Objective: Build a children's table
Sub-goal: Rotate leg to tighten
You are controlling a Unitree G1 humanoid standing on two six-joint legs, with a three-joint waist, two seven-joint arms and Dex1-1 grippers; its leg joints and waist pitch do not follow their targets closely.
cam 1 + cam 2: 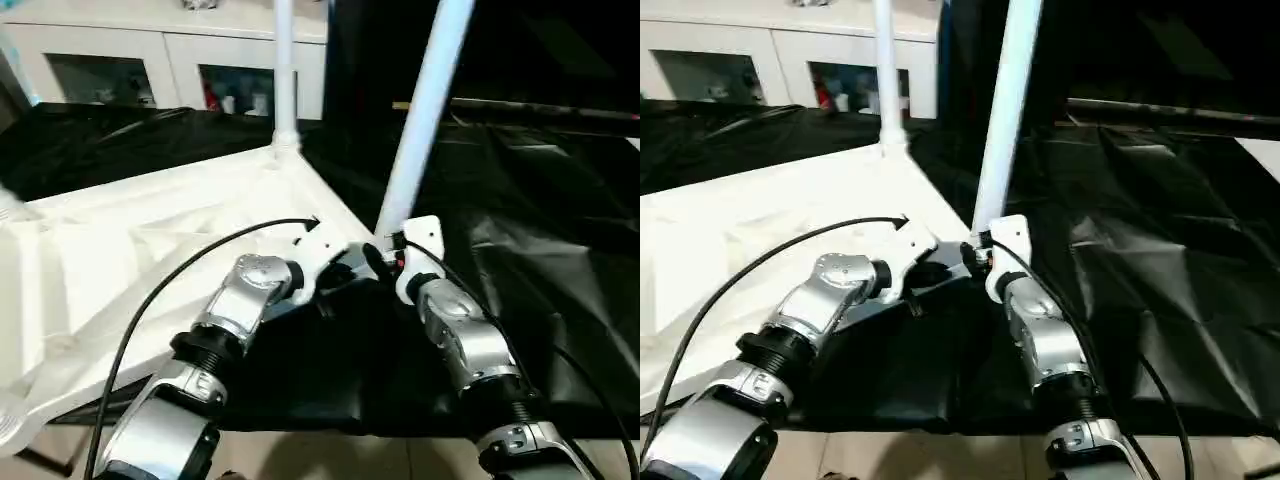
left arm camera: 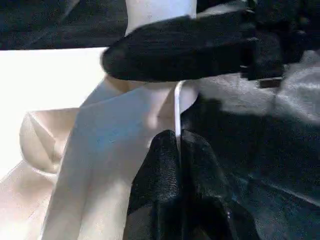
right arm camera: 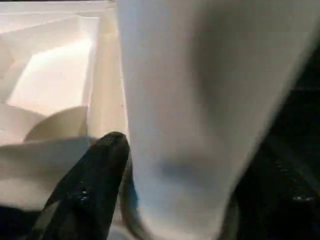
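The white table top [image 1: 150,260] lies upside down on black cloth. One white leg [image 1: 284,70] stands upright in its far corner socket. A second white leg [image 1: 425,110] rises tilted from the near right corner, and my right gripper [image 1: 385,255] is closed around its base. In the right wrist view one black finger [image 3: 95,175] rests against that leg [image 3: 190,100]. My left gripper [image 2: 178,145] is shut on the thin raised rim [image 2: 177,107] of the top, right beside that corner. In the left wrist view the right gripper's finger [image 2: 180,47] lies across the leg just beyond it.
Black cloth [image 1: 540,230] covers the surface right of the top, in folds. A white cabinet [image 1: 120,60] with glass-front shelves stands behind. Black cables run along both silver forearms. The cloth's front edge and a strip of floor lie near my arms.
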